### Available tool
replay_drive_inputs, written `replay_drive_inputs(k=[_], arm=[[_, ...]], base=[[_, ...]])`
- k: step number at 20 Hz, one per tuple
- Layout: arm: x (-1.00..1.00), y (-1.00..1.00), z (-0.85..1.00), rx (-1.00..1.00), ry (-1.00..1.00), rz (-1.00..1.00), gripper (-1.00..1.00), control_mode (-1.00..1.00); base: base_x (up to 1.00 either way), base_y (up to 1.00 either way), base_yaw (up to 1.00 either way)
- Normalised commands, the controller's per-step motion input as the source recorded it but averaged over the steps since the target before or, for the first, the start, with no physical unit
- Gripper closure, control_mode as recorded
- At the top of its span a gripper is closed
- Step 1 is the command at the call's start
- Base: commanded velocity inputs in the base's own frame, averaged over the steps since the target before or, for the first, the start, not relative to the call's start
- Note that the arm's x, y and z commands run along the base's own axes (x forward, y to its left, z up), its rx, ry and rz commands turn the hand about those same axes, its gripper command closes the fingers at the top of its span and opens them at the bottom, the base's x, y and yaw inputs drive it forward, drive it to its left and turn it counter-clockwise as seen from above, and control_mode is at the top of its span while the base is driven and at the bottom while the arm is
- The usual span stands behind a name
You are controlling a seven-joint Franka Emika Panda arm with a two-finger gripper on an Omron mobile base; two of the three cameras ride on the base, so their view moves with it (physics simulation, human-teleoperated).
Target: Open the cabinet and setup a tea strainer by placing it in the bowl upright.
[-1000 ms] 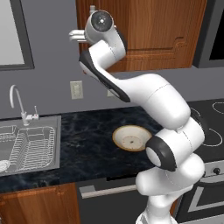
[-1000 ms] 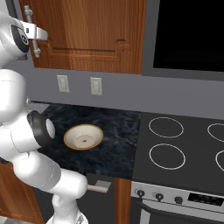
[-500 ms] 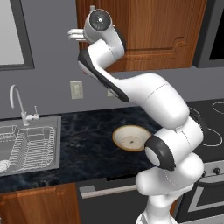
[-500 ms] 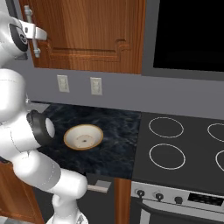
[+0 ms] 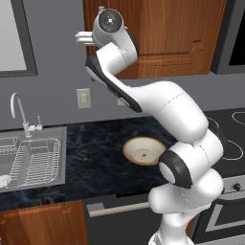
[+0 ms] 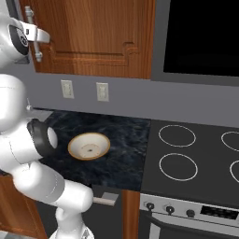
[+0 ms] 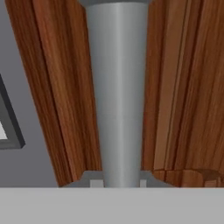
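Gripper (image 6: 33,35) raised to the handle (image 7: 118,96) of the cabinet (image 6: 93,32), door shut. Jaws closed in around the bar, seemingly clamped on it; contact itself not resolvable. Grip on the bar needed for pulling the door open. Bowl (image 5: 143,150) on the dark counter (image 5: 91,162) below, positioned ready for the strainer. Tea strainer presumably behind the door. Sink (image 5: 28,160) at left.

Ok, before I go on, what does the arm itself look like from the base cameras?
The arm is made of glossy white rounded segments with dark grey bands at the joints. Its top segment ends in a round dark cap with a small light centre. The claw is a pale, blocky piece. No cables show.
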Motion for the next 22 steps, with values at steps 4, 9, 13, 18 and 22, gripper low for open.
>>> replay_drive_inputs(k=[4, 9, 13, 18, 22], arm=[[-0.94, -0.07, 0.00, 0.00, 0.00, 0.00, 1.00, -1.00], [-1.00, -0.39, 0.00, 0.00, 0.00, 0.00, 1.00, -1.00], [-1.00, -0.58, 0.00, 0.02, 0.05, 0.01, 1.00, -1.00], [-1.00, -0.67, 0.00, 0.09, 0.19, 0.06, 1.00, -1.00], [-1.00, -0.71, 0.00, 0.12, 0.24, 0.10, 1.00, -1.00]], base=[[0.00, 0.00, 0.00], [0.00, 0.00, 0.00], [0.00, 0.00, 0.00], [0.00, 0.00, 0.00], [0.00, 0.00, 0.00]])
